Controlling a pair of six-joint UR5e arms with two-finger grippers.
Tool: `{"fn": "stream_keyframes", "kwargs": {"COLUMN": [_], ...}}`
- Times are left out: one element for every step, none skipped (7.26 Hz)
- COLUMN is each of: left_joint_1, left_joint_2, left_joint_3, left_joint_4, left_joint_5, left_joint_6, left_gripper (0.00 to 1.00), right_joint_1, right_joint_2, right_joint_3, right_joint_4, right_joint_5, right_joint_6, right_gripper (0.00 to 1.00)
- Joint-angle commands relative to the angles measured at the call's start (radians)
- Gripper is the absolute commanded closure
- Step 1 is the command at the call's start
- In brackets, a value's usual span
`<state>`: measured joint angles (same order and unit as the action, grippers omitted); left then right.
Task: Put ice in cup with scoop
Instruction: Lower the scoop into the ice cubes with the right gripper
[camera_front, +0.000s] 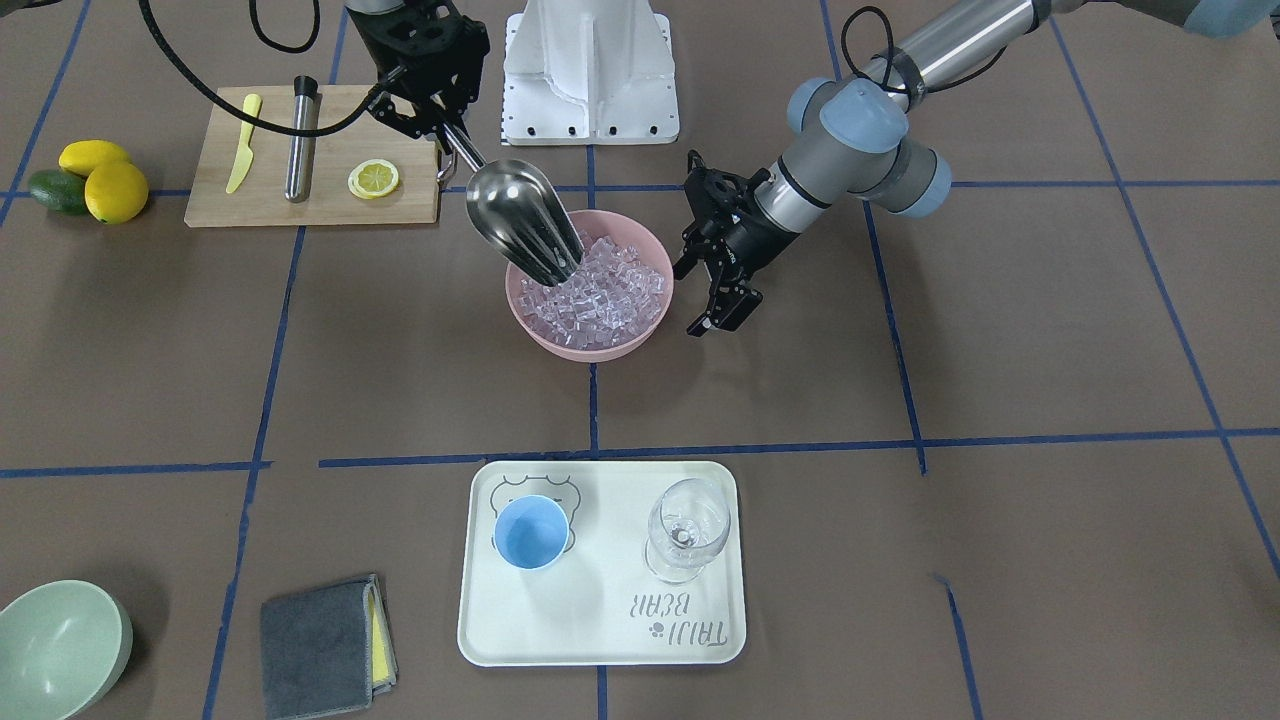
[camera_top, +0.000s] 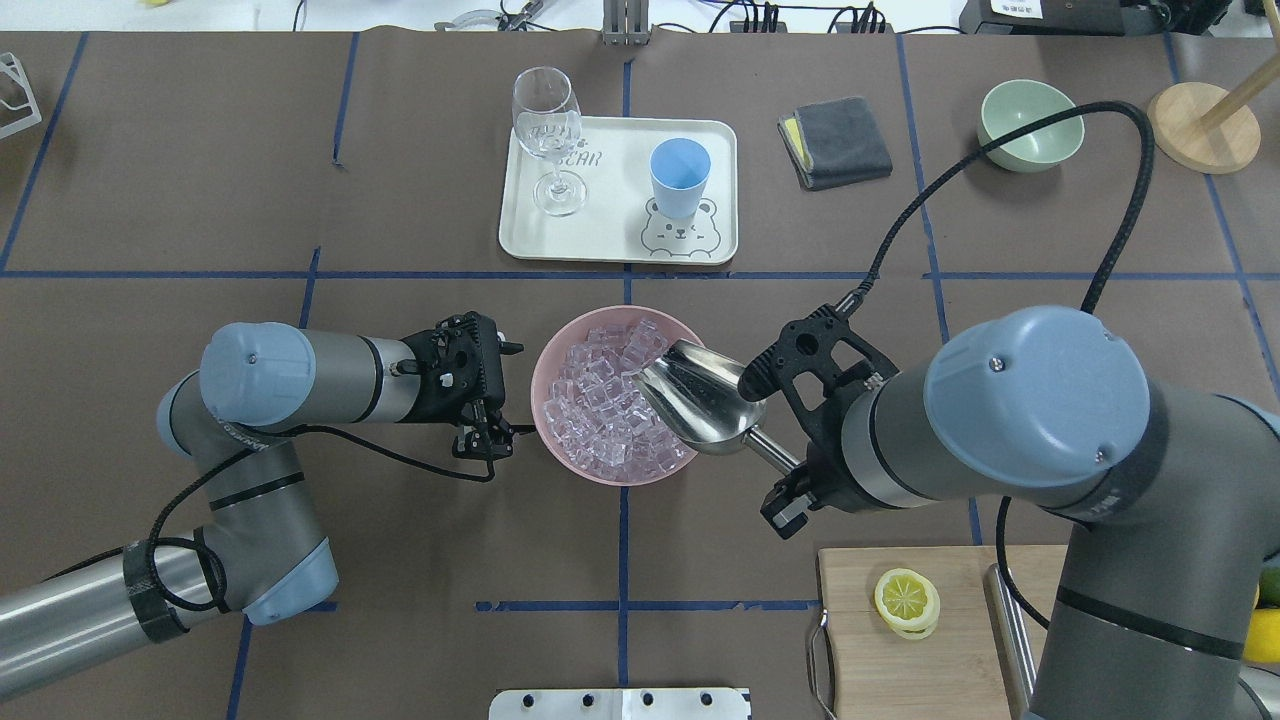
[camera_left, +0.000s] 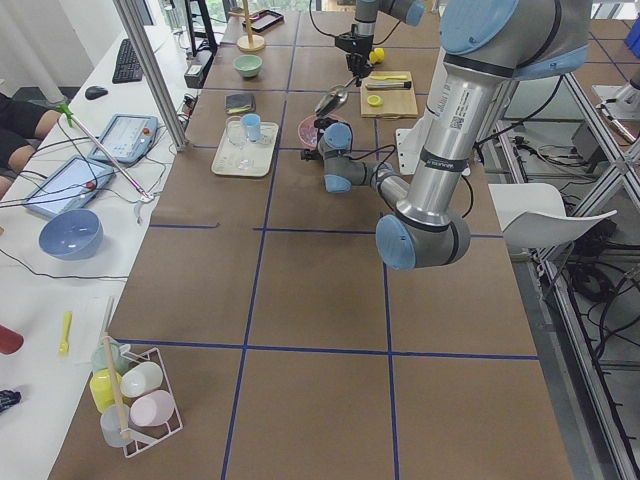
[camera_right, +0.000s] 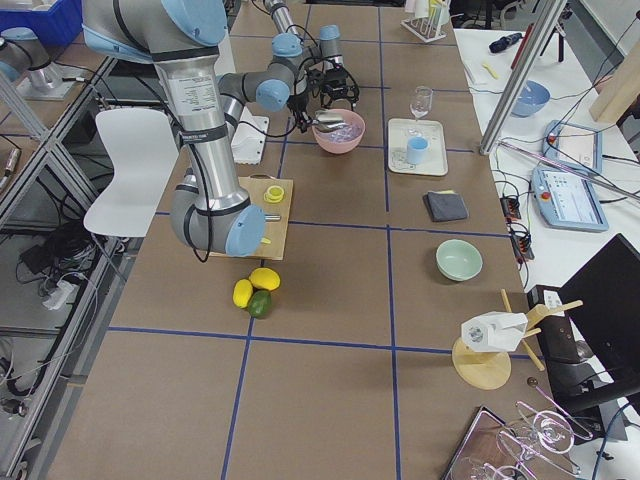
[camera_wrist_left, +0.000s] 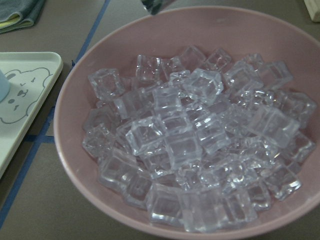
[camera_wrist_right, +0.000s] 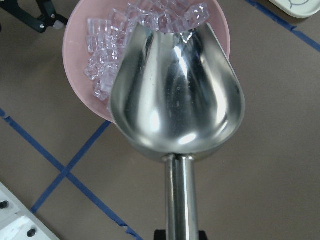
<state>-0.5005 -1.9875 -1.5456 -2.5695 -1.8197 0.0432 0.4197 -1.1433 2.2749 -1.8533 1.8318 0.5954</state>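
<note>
My right gripper (camera_front: 440, 125) (camera_top: 790, 475) is shut on the rod handle of the shiny steel scoop (camera_front: 522, 220) (camera_top: 700, 402) (camera_wrist_right: 177, 95). The scoop tilts down and its mouth hangs above the ice (camera_front: 610, 295) (camera_top: 600, 405) (camera_wrist_left: 190, 145) heaped in the pink bowl (camera_front: 590, 350) (camera_top: 545, 400). The scoop's trough looks empty. My left gripper (camera_front: 700, 295) (camera_top: 505, 395) is open and empty, close beside the bowl's rim. The light-blue cup (camera_front: 532, 532) (camera_top: 680, 175) stands upright and empty on the white tray (camera_front: 600, 630) (camera_top: 610, 245), beyond the bowl.
A clear wine glass (camera_front: 688, 525) (camera_top: 545, 130) shares the tray. A cutting board (camera_front: 320, 205) near my right arm holds a lemon slice, a steel cylinder (camera_front: 300, 140) and a yellow knife. A grey cloth (camera_front: 320, 645), a green bowl (camera_front: 55, 650) and lemons (camera_front: 100, 180) lie off to my right.
</note>
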Motion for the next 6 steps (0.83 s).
{"fn": "stream_keyframes", "kwargs": {"left_joint_1": [-0.001, -0.001, -0.001, -0.003, -0.001, -0.001], "left_joint_2": [0.000, -0.002, -0.001, 0.000, 0.000, 0.000], "left_joint_3": [0.002, 0.002, 0.005, 0.005, 0.018, 0.018], "left_joint_4": [0.002, 0.002, 0.002, 0.003, 0.003, 0.003], "left_joint_5": [-0.001, -0.001, -0.022, -0.038, -0.061, -0.069], "left_joint_6": [-0.002, -0.002, -0.005, -0.026, -0.032, -0.034], "left_gripper": [0.00, 0.00, 0.00, 0.00, 0.00, 0.00], "right_joint_1": [0.033, 0.039, 0.053, 0.068, 0.077, 0.086], "right_joint_2": [0.079, 0.103, 0.170, 0.245, 0.287, 0.324], "right_joint_3": [0.000, -0.002, -0.015, -0.037, -0.078, -0.125], "right_joint_4": [-0.194, -0.275, -0.393, -0.499, -0.536, -0.561], "right_joint_5": [0.021, 0.021, 0.021, 0.020, 0.020, 0.020], "right_joint_6": [-0.148, -0.245, -0.320, -0.395, -0.431, -0.472], "right_gripper": [1.00, 1.00, 1.00, 1.00, 1.00, 1.00]}}
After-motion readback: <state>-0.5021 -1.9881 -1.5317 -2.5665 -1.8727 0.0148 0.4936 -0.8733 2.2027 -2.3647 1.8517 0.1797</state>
